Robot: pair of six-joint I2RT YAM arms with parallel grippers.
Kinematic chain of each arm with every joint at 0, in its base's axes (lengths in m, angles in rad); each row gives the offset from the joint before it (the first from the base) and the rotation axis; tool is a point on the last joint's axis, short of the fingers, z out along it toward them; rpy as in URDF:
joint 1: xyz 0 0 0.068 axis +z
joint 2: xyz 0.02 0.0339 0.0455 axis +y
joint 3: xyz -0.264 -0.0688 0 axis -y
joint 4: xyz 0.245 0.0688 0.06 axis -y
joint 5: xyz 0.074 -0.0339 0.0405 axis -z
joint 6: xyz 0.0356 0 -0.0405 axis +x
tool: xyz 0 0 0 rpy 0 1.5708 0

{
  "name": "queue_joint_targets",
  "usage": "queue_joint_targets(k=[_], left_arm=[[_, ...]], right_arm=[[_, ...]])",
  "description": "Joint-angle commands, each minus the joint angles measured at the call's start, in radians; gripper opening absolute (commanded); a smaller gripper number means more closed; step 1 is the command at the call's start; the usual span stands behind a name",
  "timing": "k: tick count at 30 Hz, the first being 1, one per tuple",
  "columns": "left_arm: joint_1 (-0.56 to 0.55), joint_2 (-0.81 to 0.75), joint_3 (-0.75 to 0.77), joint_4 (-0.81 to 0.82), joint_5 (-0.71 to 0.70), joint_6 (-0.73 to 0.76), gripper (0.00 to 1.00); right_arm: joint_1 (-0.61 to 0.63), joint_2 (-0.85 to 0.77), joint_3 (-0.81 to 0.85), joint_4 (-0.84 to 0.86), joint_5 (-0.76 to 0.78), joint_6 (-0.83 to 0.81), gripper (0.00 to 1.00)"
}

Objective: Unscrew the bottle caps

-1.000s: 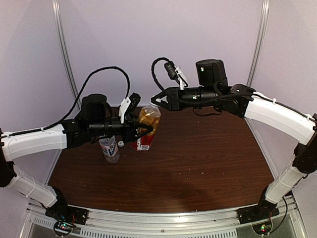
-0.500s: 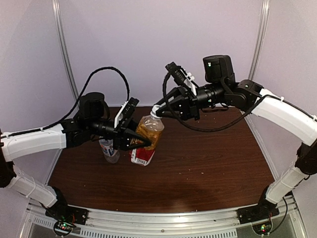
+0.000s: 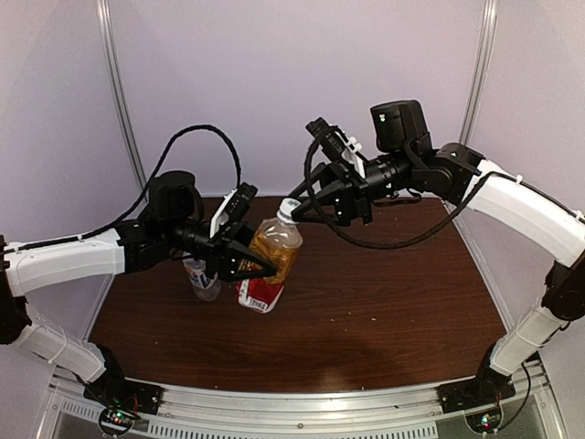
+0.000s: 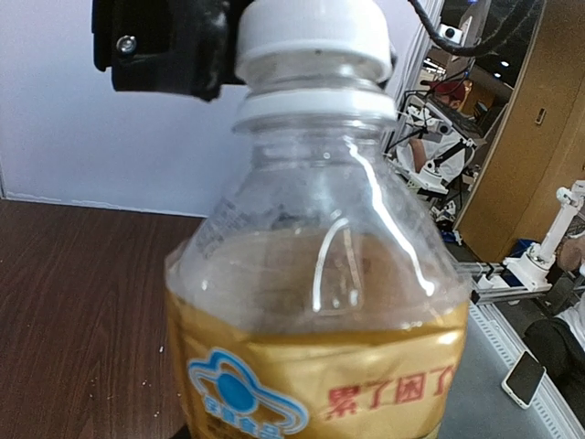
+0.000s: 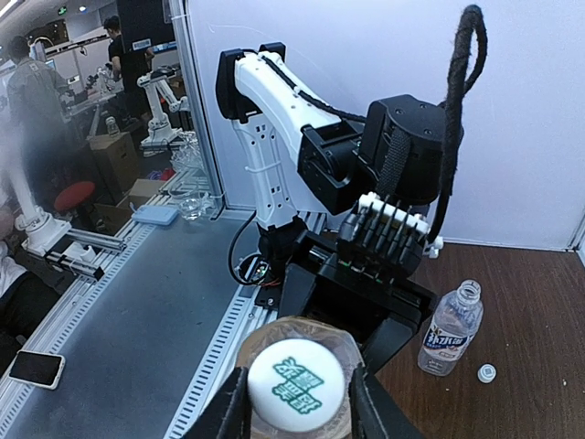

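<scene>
While left gripper (image 3: 260, 265) clamps amber bottle (image 3: 274, 249) left of centre, tilted, neck pointing up-right, its white cap (image 5: 295, 382) sits between right gripper (image 3: 300, 203) fingers; whether they pinch it, cannot tell.

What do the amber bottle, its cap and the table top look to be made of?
Amber bottle: clear glossy plastic, seemingly; bright highlights, liquid visible through the wall. Cap: opaque white plastic, smooth, slightly matt. Table top: dark brown wood grain, low sheen; solid wood or laminate cannot be told.
</scene>
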Motion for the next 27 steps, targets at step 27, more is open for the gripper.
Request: queue_joint_targets(k=[27], left_arm=[[0.003, -0.04, 0.031, 0.009, -0.367, 0.057, 0.39]], right_arm=[[0.034, -0.077, 0.022, 0.126, 0.581, 0.514, 0.78]])
